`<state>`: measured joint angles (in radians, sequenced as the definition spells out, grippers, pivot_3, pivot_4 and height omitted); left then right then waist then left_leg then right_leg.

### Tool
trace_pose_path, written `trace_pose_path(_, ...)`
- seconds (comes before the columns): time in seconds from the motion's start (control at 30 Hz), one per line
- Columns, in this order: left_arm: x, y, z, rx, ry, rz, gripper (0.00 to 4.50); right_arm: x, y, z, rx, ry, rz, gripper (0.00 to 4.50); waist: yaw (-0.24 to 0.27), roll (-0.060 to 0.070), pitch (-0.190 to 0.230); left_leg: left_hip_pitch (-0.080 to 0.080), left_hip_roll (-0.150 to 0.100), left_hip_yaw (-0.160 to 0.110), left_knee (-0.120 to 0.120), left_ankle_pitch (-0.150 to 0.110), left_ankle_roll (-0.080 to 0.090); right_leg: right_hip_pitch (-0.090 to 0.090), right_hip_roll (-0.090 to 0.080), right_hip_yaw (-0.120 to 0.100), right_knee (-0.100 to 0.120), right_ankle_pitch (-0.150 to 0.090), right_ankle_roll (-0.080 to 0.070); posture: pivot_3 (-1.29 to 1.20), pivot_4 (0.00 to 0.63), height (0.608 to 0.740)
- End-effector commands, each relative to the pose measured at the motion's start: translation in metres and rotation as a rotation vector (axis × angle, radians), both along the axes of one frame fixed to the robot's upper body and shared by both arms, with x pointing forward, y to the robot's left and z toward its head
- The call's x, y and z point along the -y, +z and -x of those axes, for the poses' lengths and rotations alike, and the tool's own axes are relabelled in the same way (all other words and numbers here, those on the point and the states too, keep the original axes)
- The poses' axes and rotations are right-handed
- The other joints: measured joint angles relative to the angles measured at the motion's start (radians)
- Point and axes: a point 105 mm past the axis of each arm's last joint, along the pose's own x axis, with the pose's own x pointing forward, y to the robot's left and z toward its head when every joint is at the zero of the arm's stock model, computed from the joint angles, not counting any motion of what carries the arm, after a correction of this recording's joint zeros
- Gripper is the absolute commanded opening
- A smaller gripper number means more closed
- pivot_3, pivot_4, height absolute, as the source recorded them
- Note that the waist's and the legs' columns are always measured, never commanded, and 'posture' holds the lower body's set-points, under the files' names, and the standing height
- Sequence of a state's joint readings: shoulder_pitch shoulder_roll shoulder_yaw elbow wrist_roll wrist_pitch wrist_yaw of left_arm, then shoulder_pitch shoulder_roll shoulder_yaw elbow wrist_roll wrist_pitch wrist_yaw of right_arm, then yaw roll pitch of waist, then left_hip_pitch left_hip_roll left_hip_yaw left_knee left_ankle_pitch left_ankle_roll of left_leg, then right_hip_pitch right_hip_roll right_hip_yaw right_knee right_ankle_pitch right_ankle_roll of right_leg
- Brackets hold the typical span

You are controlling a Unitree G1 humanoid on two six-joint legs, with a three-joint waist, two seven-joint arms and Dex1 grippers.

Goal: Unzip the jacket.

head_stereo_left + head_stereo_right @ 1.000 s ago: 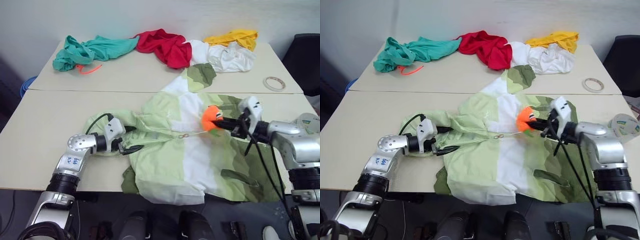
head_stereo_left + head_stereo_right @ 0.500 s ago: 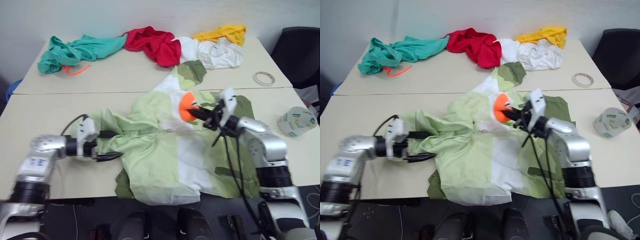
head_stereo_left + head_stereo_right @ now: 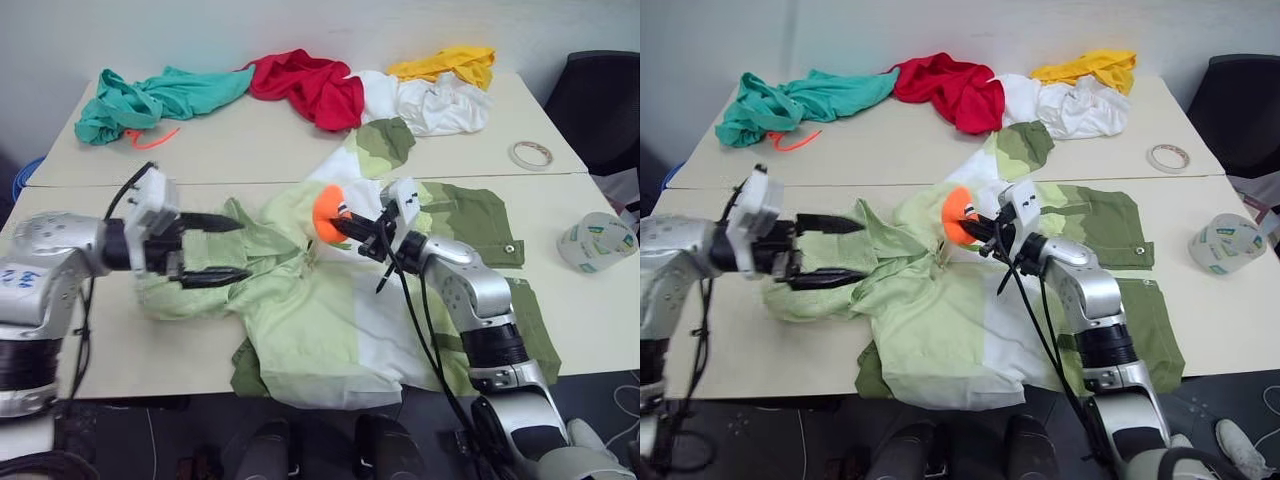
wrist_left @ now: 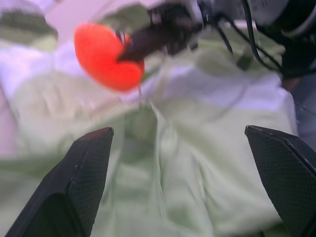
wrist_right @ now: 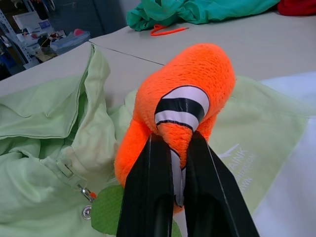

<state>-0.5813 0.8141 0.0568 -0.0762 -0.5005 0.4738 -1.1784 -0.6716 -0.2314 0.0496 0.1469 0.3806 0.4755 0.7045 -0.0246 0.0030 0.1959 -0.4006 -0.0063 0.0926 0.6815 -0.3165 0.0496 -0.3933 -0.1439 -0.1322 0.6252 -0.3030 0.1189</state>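
From the head view, the jacket (image 3: 380,290) lies spread across the near table at centre frame, its front seam running from the collar area down toward the bottom edge. The right gripper (image 3: 345,222) is clamped on an orange plush tag (image 3: 328,213) at the top of that seam. The left gripper (image 3: 232,250) hangs spread wide over the jacket's collar end, gripping nothing.

Left wrist view: the orange plush sits upper left, blurred. The zipper itself is hard to make out.

Right wrist view: closed fingers (image 5: 148,197) pinch the striped end of the plush — a small metal pull shows lower left, teeth hidden by folds.
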Motion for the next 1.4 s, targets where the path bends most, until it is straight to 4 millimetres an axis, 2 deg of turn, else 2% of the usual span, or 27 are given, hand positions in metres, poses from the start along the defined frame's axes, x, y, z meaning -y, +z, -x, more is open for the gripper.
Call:
trace_pose_path(0.03, 0.025, -0.015, -0.021, 0.094, -0.026, -0.046, 4.5, -0.007, 0.019, -0.001, 0.069, 0.002, -0.034, 0.01, -0.001, 0.0, 0.0, 0.0, 0.0, 0.0, 0.0, 0.0, 0.0, 0.0, 0.0, 0.0, 0.0, 0.0, 0.0, 0.0, 0.15, 0.74)
trace_pose_path(0.1, 0.041, -0.023, -0.034, 0.12, -0.042, -0.046, 4.5, -0.008, 0.02, -0.001, 0.072, -0.003, -0.04, 0.01, -0.002, 0.0, 0.0, 0.0, 0.0, 0.001, 0.0, 0.0, 0.0, -0.001, 0.0, 0.0, 0.0, 0.0, 0.0, 0.0, 0.15, 0.74)
trace_pose_path(0.2, 0.052, -0.055, -0.052, 0.108, -0.035, -0.155, 4.5, -0.008, 0.021, -0.001, 0.073, -0.01, -0.043, 0.01, -0.001, 0.0, 0.0, -0.001, 0.0, 0.001, 0.0, 0.0, 0.0, -0.001, 0.001, 0.0, 0.0, 0.0, 0.0, 0.0, 0.15, 0.74)
trace_pose_path(0.27, 0.047, -0.074, -0.061, 0.089, -0.019, -0.242, 4.5, -0.006, 0.021, -0.001, 0.075, -0.022, -0.044, 0.01, -0.004, 0.0, 0.0, -0.001, 0.0, 0.001, 0.0, 0.0, 0.0, -0.001, 0.001, 0.0, 0.0, 0.0, 0.0, 0.0, 0.15, 0.74)
trace_pose_path(0.43, 0.029, -0.099, -0.067, -0.018, 0.022, -0.304, 4.5, 0.008, 0.021, 0.002, 0.079, -0.062, -0.04, 0.01, -0.003, 0.0, 0.0, -0.001, 0.002, 0.002, 0.0, 0.0, 0.0, -0.003, 0.002, 0.0, 0.0, 0.0, 0.0, 0.0, 0.15, 0.74)
trace_pose_path(0.6, 0.0, -0.12, -0.079, -0.148, 0.2, -0.306, 4.5, 0.021, 0.021, 0.006, 0.078, -0.085, -0.028, 0.01, -0.003, -0.001, -0.001, -0.001, 0.001, 0.002, 0.001, 0.001, 0.0, -0.002, 0.002, 0.001, 0.001, 0.0, 0.0, 0.0, 0.15, 0.74)
trace_pose_path(0.67, -0.011, -0.132, -0.08, -0.235, 0.266, -0.297, 4.5, 0.023, 0.02, 0.009, 0.071, -0.079, -0.02, 0.01, -0.003, -0.001, -0.001, 0.0, 0.001, 0.002, 0.001, 0.001, 0.0, -0.001, 0.001, 0.001, 0.001, 0.0, 0.0, 0.0, 0.15, 0.74)
trace_pose_path(0.8, -0.027, -0.162, -0.065, -0.398, 0.307, -0.327, 4.5, 0.033, 0.019, 0.009, 0.057, -0.107, -0.009, 0.01, -0.006, -0.002, -0.002, 0.007, 0.002, 0.003, 0.0, 0.001, 0.0, 0.003, 0.001, 0.002, 0.002, 0.0, 0.0, 0.0, 0.15, 0.74)
trace_pose_path(0.93, -0.037, -0.182, -0.049, -0.514, 0.324, -0.343, 4.5, 0.063, 0.015, -0.005, 0.033, -0.255, -0.022, 0.01, -0.01, -0.001, -0.013, 0.014, 0.003, 0.006, -0.003, 0.0, -0.001, 0.007, 0.001, 0.003, 0.002, 0.0, 0.0, 0.0, 0.15, 0.74)
trace_pose_path(1.03, -0.039, -0.184, -0.046, -0.52, 0.34, -0.325, 4.5, 0.071, 0.011, -0.007, 0.025, -0.281, -0.025, 0.01, -0.015, -0.002, -0.021, 0.017, 0.003, 0.006, -0.008, -0.001, -0.002, 0.007, 0.001, 0.003, 0.001, 0.0, 0.0, 0.0, 0.15, 0.74)
trace_pose_path(1.17, -0.031, -0.174, -0.05, -0.436, 0.308, -0.27, 4.5, 0.056, 0.007, -0.002, 0.014, -0.233, -0.045, 0.01, -0.021, -0.001, -0.021, 0.033, 0.002, 0.01, -0.017, -0.002, -0.004, 0.016, -0.002, 0.003, -0.002, -0.002, -0.003, 0.0, 0.15, 0.74)
trace_pose_path(1.27, -0.021, -0.152, -0.055, -0.31, 0.246, -0.188, 4.5, 0.034, 0.003, 0.002, 0.002, -0.177, -0.063, 0.01, -0.027, -0.001, -0.021, 0.033, 0.004, 0.01, -0.017, -0.002, -0.004, 0.016, -0.004, 0.004, -0.002, -0.002, -0.003, 0.0, 0.15, 0.74)
trace_pose_path(1.4, -0.025, -0.111, -0.059, -0.118, 0.198, -0.121, 4.5, 0.0, 0.008, 0.007, 0.005, -0.102, -0.114, 0.01, -0.031, -0.002, -0.021, 0.03, 0.004, 0.009, -0.017, -0.002, -0.005, 0.014, -0.004, 0.006, -0.002, -0.002, -0.004, 0.0, 0.15, 0.74)
